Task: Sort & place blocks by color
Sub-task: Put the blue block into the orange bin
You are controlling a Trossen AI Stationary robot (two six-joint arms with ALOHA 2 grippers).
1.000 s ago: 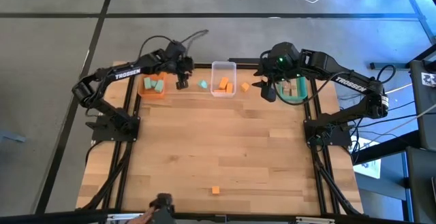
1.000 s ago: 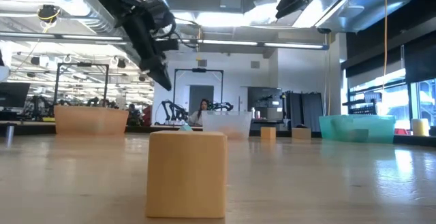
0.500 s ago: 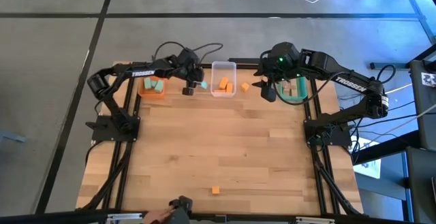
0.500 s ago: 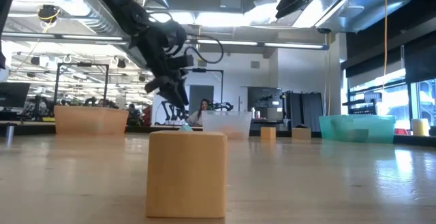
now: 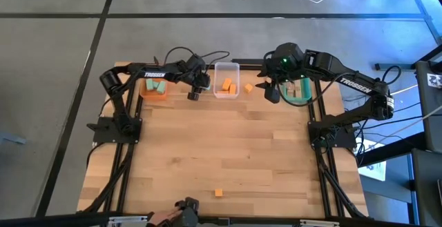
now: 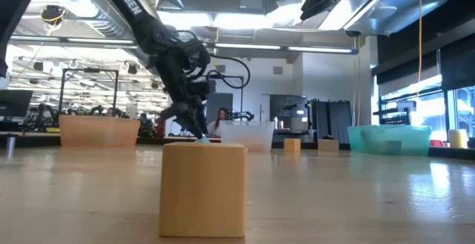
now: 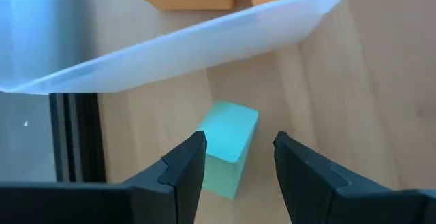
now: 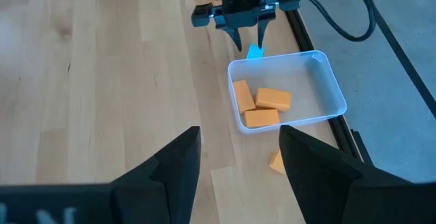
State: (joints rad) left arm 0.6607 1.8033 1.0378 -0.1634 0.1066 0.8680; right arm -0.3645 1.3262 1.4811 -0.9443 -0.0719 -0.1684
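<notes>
High view: left gripper (image 5: 196, 91) beside clear bin (image 5: 226, 67); right gripper (image 5: 273, 92) near teal bin (image 5: 299, 100).
Left wrist view: fingers parted, straddling mint block (image 7: 229, 144) on the table, not clamped.
Right wrist view: fingers apart, empty; three orange blocks (image 8: 259, 105) in the clear bin.

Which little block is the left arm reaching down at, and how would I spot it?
Look along the table's far edge for the clear bin holding orange blocks. Just left of that bin, on the bare wood, lies a single mint green block, framed by the open jaws of the left gripper. It is the only green block lying outside a bin.
</notes>
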